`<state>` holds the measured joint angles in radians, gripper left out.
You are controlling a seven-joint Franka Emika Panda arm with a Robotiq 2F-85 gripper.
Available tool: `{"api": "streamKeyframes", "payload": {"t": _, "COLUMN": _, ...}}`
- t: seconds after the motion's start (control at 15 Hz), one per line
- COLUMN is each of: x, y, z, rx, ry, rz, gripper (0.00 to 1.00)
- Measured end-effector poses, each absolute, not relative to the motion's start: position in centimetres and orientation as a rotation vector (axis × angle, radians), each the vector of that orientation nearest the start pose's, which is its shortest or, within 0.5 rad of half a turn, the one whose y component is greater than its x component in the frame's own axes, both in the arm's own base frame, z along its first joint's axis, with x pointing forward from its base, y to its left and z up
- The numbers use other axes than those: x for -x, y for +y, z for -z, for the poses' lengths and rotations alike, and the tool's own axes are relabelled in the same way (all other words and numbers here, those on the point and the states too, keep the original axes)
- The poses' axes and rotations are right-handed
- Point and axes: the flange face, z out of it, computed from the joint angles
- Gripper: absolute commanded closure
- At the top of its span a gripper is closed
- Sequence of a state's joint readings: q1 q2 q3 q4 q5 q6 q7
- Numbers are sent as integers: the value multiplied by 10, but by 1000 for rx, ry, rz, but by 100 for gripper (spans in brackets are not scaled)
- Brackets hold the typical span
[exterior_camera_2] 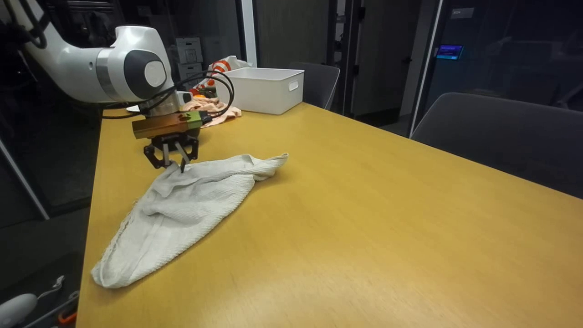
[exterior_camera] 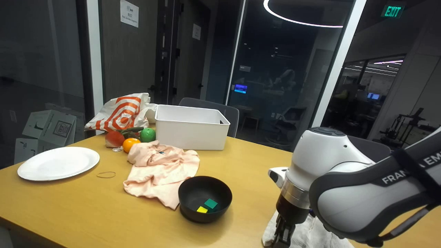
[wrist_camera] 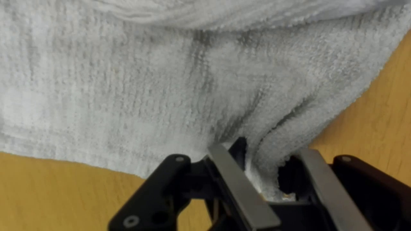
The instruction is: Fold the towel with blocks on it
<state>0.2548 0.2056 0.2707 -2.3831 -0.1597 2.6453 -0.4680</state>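
Note:
A whitish-grey towel (exterior_camera_2: 182,214) lies rumpled and partly folded over on the wooden table; it also shows in an exterior view (exterior_camera: 317,234) and fills most of the wrist view (wrist_camera: 128,89). My gripper (exterior_camera_2: 176,166) points down at the towel's far edge, close to the table. In the wrist view, the fingers (wrist_camera: 263,157) are drawn together on a bunched fold, with creases running into them. In an exterior view, the gripper (exterior_camera: 282,241) is partly cut off by the frame. A green block (exterior_camera: 211,203) and a yellow block (exterior_camera: 202,209) sit in a black bowl (exterior_camera: 225,193). No blocks show on the towel.
A peach cloth (exterior_camera: 162,168) lies beside the bowl. A white bin (exterior_camera: 189,132) stands behind it, with an orange (exterior_camera: 131,145), a green fruit (exterior_camera: 148,135) and a bag (exterior_camera: 120,113). A white plate (exterior_camera: 58,163) lies farther off. Chairs (exterior_camera_2: 496,136) stand along the table edge.

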Motion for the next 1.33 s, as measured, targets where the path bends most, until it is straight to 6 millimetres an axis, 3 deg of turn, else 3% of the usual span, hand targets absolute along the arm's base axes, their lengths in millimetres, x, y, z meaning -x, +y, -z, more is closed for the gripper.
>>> {"api": "streamKeyframes", "payload": {"t": 0.27, "x": -456, "y": 226, "z": -271, "rx": 2777, "ry": -1578, "rz": 128, "gripper": 91}}
{"api": "streamKeyframes", "payload": {"t": 0.53, "x": -469, "y": 169, "z": -313, "rx": 2919, "ry": -1396, "rz": 173, "gripper": 91}}
{"api": "streamKeyframes", "payload": {"t": 0.73, "x": -465, "y": 119, "z": -335, "rx": 3028, "ry": -1244, "rz": 105, "gripper": 91}}
{"api": "streamKeyframes", "payload": {"t": 0.93, "x": -449, "y": 79, "z": -336, "rx": 3108, "ry": -1124, "rz": -29, "gripper": 90}}
{"api": "streamKeyframes", "payload": {"t": 1.0, "x": -444, "y": 70, "z": -333, "rx": 3117, "ry": -1094, "rz": -70, "gripper": 79}}
{"api": "streamKeyframes", "payload": {"t": 1.07, "x": -439, "y": 64, "z": -330, "rx": 3121, "ry": -1075, "rz": -97, "gripper": 63}}
{"api": "streamKeyframes", "payload": {"t": 1.33, "x": -428, "y": 55, "z": -314, "rx": 3108, "ry": -1004, "rz": -142, "gripper": 33}}
